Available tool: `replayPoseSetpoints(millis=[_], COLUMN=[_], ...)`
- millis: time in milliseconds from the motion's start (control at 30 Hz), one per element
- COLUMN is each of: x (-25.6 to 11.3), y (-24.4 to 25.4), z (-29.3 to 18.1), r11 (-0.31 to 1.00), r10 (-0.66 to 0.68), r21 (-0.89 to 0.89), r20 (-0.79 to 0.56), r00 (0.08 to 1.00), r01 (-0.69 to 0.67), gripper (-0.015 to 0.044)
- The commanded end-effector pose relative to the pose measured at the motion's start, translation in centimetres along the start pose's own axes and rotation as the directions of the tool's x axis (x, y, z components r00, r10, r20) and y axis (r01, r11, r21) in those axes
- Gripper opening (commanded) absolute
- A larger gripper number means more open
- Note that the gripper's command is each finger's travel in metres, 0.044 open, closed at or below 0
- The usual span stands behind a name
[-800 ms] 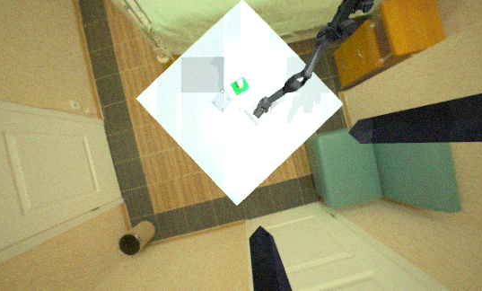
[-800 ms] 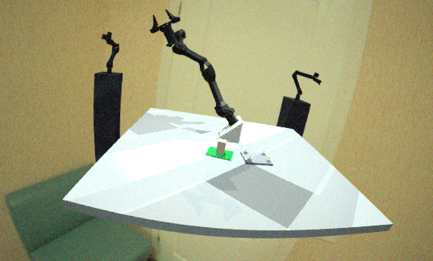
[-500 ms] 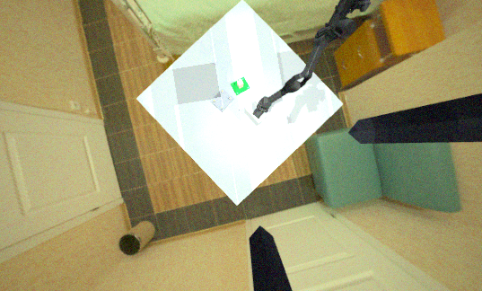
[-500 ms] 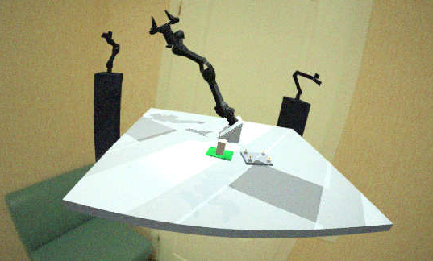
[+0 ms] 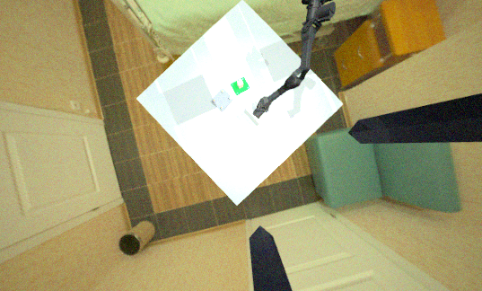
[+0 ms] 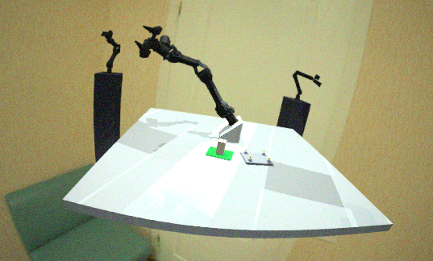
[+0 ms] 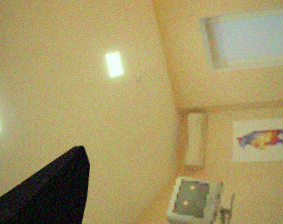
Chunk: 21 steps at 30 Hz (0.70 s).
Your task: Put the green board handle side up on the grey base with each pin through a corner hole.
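While the green board (image 5: 236, 90) (image 6: 212, 153) lies flat on the bench (image 5: 233, 171) (image 6: 210, 193), handle up and ready for grasping, the grey base (image 5: 222, 101) (image 6: 257, 159) waits just beside it, pins skyward to receive those holes; your hand (image 6: 143, 37), spread wide and empty, hangs high, well apart.

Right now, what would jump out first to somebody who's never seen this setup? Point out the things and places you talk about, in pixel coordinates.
Probably the vivid green board (image 5: 236, 88) (image 6: 214, 153), lying on the pale table (image 5: 238, 171) (image 6: 177, 201) beside the grey base (image 5: 222, 101) (image 6: 257, 158) with its gold pins. Next, the black arm (image 5: 307, 51) (image 6: 214, 89), rising from the table's far side in the exterior view, its open gripper (image 6: 146, 39) high above the tabletop.
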State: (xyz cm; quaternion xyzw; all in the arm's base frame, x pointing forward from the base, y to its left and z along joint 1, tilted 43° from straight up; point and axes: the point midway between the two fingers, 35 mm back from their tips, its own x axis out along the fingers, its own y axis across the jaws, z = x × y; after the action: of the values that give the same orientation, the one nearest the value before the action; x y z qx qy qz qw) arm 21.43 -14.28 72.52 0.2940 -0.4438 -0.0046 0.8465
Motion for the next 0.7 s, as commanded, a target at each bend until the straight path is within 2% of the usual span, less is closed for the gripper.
replayPoseSetpoints(millis=[0, 167, 333, 500, 667], x=[0.4, -0.7, -3.3, -7.5, -13.3], y=[-5.9, -12.1, -17.5, -21.7, -24.9], z=[-4.6, -10.9, -17.2, -23.5, -29.3], r11=[0.982, 0.92, 0.822, 0.702, 0.566], r10=[-0.183, -0.381, -0.553, -0.69, -0.793], r21=[0.03, 0.005, -0.079, -0.223, -0.421], r20=[-0.09, -0.219, -0.343, -0.448, -0.511], r00=[0.979, 0.898, 0.759, 0.568, 0.33], r01=[0.186, 0.391, 0.563, 0.677, 0.709], gripper=[0.044, 0.044, 0.044, 0.044, 0.044])
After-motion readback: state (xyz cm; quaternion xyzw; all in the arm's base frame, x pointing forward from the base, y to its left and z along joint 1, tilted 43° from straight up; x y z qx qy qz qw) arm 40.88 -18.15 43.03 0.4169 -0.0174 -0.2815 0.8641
